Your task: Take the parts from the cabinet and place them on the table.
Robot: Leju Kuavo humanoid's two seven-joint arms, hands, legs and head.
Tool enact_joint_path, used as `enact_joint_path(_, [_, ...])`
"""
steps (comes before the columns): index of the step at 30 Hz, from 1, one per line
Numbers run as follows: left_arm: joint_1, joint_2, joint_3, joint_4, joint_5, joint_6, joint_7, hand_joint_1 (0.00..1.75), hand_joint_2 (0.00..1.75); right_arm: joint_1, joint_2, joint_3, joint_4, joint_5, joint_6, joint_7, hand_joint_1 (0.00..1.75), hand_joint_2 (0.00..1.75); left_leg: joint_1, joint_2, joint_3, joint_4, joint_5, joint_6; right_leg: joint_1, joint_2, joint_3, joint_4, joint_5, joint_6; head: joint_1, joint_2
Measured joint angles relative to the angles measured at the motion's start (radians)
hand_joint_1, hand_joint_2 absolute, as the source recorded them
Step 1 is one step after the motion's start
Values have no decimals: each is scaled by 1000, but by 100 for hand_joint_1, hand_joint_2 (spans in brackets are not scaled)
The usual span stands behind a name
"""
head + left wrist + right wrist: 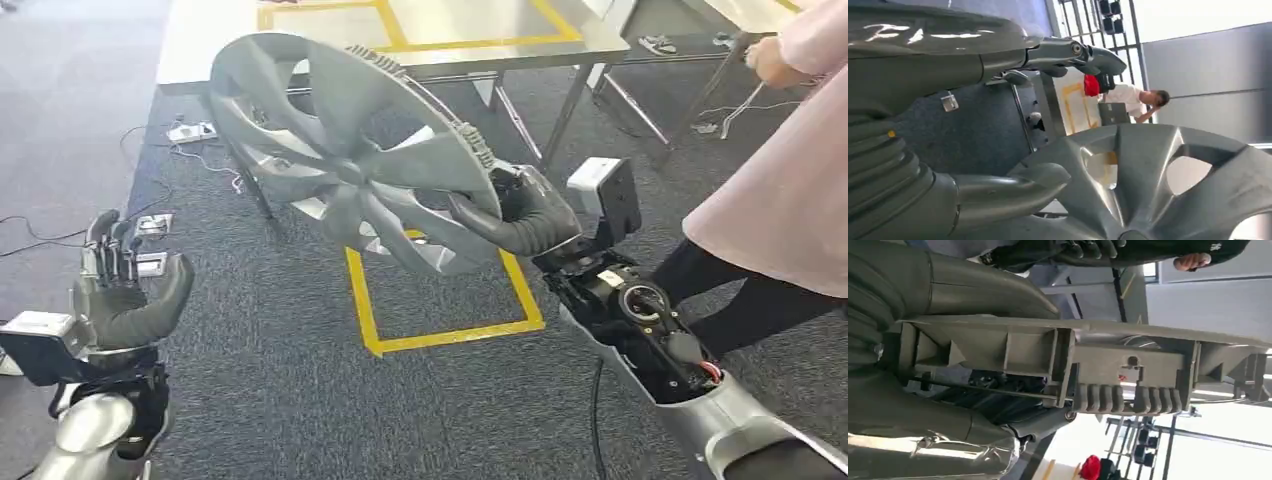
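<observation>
Head view: right hand [520, 215] grips hubcap [350, 150] rim, frame centre; left hand [125, 290] empty, fingers apart, lower left.

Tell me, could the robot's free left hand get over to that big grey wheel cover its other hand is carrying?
Probably yes. The left hand is open and holds nothing, and only bare carpet lies between it and the wheel cover, which the right hand grips by the far rim, leaving the near edge exposed.

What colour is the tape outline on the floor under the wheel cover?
Yellow, clearest in the head view, on dark carpet beneath the grey wheel cover.
</observation>
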Motion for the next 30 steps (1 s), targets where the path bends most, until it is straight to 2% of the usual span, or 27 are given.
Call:
enact_joint_path(1, [-4, 0, 0, -1, -2, 0, 0, 0, 175, -1, 0, 0, 0, 0, 0, 0, 175, 175, 3, -1, 8, -5, 0, 4, 0, 15, -22, 51, -29, -2, 3, 0])
enact_joint_path(3, [-4, 0, 0, -1, -2, 0, 1, 0, 175, 0, 0, 0, 0, 0, 0, -2, 175, 175, 3, -1, 14, -5, -4, 6, -1, 26, -113, 230, -99, 1, 16, 0])
enact_joint_path(4, [-3, 0, 0, -1, -2, 0, 1, 0, 175, 1, 0, 0, 0, 0, 0, -1, 175, 175, 3, -3, 16, -5, -7, 3, -1, 26, -157, 306, -120, 4, 18, 0])
enact_joint_path(5, [-2, 0, 0, -1, -2, 0, 1, 0, 175, 4, 0, 0, 1, 0, 0, 0, 175, 175, 4, -6, 20, -4, -10, 0, -4, 26, -184, 340, -116, 6, 19, 0])
enact_joint_path(6, [-2, 0, 0, -1, -2, 0, 1, 0, 175, 8, 0, 2, 1, 0, 0, 2, 175, 175, 8, -10, 26, -4, -14, -6, -8, 26, -182, 316, -83, 9, 20, 0])
enact_joint_path(7, [-2, 0, 0, -1, -2, 0, 1, 0, 175, 9, 0, 2, 1, 0, 0, 2, 175, 175, 12, -15, 33, -1, -20, -13, -13, 25, -156, 248, -31, 14, 21, 0])
enact_joint_path(8, [-2, 0, 0, -1, -2, 0, 1, 0, 175, 9, 0, 2, 1, 0, 0, 3, 175, 175, 18, -19, 40, 5, -29, -21, -19, 26, -115, 149, 30, 19, 22, 0])
enact_joint_path(9, [-2, 0, 0, -1, -2, -2, 2, 0, 175, 9, 0, 2, 1, 0, 0, 3, 175, 175, 21, -22, 41, 14, -40, -31, -27, 27, -81, 61, 76, 28, 25, 0])
enact_joint_path(10, [-2, 0, 0, -2, -2, -3, 2, 0, 175, 9, 0, 2, 2, -1, 0, 3, 175, 175, 18, -25, 37, 21, -45, -40, -21, 39, -71, 49, 49, 36, 31, 0])
enact_joint_path(11, [-3, 0, 0, -2, -2, -3, 5, 0, 175, 10, 0, 2, -1, -2, 0, 2, 175, 175, 13, -28, 26, 34, -47, -46, -22, 38, -53, 23, 37, 15, 35, 0])
enact_joint_path(12, [-3, 0, 0, -3, -2, -6, 5, 0, 175, 14, 0, 3, -2, -2, -2, 3, 175, 175, 16, -30, 23, 30, -44, -52, -17, 37, -60, 32, 38, 6, 24, 0])
enact_joint_path(14, [1, 0, -1, -4, -3, -8, 7, 0, 175, 15, 0, 3, -2, -1, -2, 8, 175, 175, 19, -31, 26, 26, -48, -62, -14, 37, -57, 37, 31, -10, 18, 0])
enact_joint_path(15, [1, 1, -1, -8, -2, -7, 7, 0, 175, 18, 0, 2, -4, 0, -2, 9, 175, 175, 23, -20, 25, 36, -56, -68, -17, 37, -48, 33, 28, -19, 17, 0])
enact_joint_path(16, [-3, 2, -1, -10, -3, -7, 6, 0, 175, 18, 0, 2, -5, -1, -3, 9, 175, 175, 22, -8, 5, 81, -68, -70, -16, 36, -42, 33, 23, -26, 9, 0])
enact_joint_path(18, [-2, 2, -2, -10, -3, -7, 7, 0, 175, 16, 0, 2, -5, -2, -3, 6, 175, 175, 20, -2, -100, 256, -123, -73, -14, 35, -33, 33, 13, -37, -5, 0])
enact_joint_path(19, [1, 3, -2, -10, -3, -7, 8, 0, 175, 16, 0, 2, -5, -2, -3, 6, 175, 175, 20, -2, -153, 333, -140, -73, -11, 35, -27, 33, 7, -40, -9, 0])
enact_joint_path(20, [2, 3, -2, -10, -3, -7, 9, 0, 175, 18, 0, 3, -5, -2, -3, 7, 175, 175, 20, -2, -194, 377, -136, -70, -8, 35, -18, 33, -1, -43, -13, 0])
enact_joint_path(21, [2, 5, -2, -10, -2, -8, 13, 0, 175, 20, 0, 3, -5, -2, -3, 9, 175, 175, 18, -2, -205, 365, -108, -64, -6, 36, -8, 33, -9, -43, -14, 0])
enact_joint_path(22, [2, 5, -2, -10, -2, -8, 15, 0, 175, 21, 0, 3, -5, -2, -3, 11, 175, 175, 13, -2, -192, 309, -59, -55, -3, 36, 4, 32, -16, -43, -15, 0])
enact_joint_path(23, [2, 6, -2, -10, -2, -8, 18, 0, 175, 22, 0, 3, -5, -2, -3, 11, 175, 175, 8, -2, -161, 223, 0, -44, -2, 36, 16, 32, -26, -43, -16, 0])
enact_joint_path(24, [1, 6, -2, -11, -2, -8, 19, 0, 175, 22, 0, 3, -7, -2, -5, 11, 175, 175, -2, -2, -120, 110, 64, -29, 0, 36, 29, 31, -36, -42, -18, 0])
enact_joint_path(25, [1, 7, -2, -12, -2, -8, 19, 0, 175, 23, 0, 3, -8, -2, -6, 11, 175, 175, -11, 1, -93, 62, 64, -14, 0, 35, 34, 27, -45, -38, -18, 0])
enact_joint_path(26, [1, 7, -3, -13, -2, -8, 22, 0, 175, 22, 0, 3, -8, -2, -6, 11, 175, 175, -15, 1, -83, 45, 52, -16, 7, 38, 36, 24, -49, -31, -17, 0])
enact_joint_path(27, [0, 7, -3, -16, -2, -8, 22, 0, 175, 24, 0, 2, -8, -2, -9, 11, 175, 175, -17, 2, -80, 43, 46, -14, -2, 37, 40, 14, -51, -25, -19, 0])
enact_joint_path(28, [-1, 7, -3, -16, -2, -8, 22, 0, 175, 27, 0, 2, -9, -2, -9, 11, 175, 175, -18, -2, -77, 31, 42, -10, 2, 36, 50, 18, -46, -19, -19, 0])
enact_joint_path(29, [-2, 7, -3, -16, -2, -8, 22, 0, 175, 29, 0, 1, -11, -2, -10, 12, 175, 175, -15, 0, -68, 25, 34, -5, 2, 35, 53, 19, -39, -12, -20, 0])
enact_joint_path(30, [-2, 7, -4, -19, -2, -8, 21, 0, 175, 30, 0, 0, -11, -2, -10, 13, 175, 175, -5, -2, -47, 10, 33, -3, 1, 34, 46, 28, -45, -11, -17, 0])
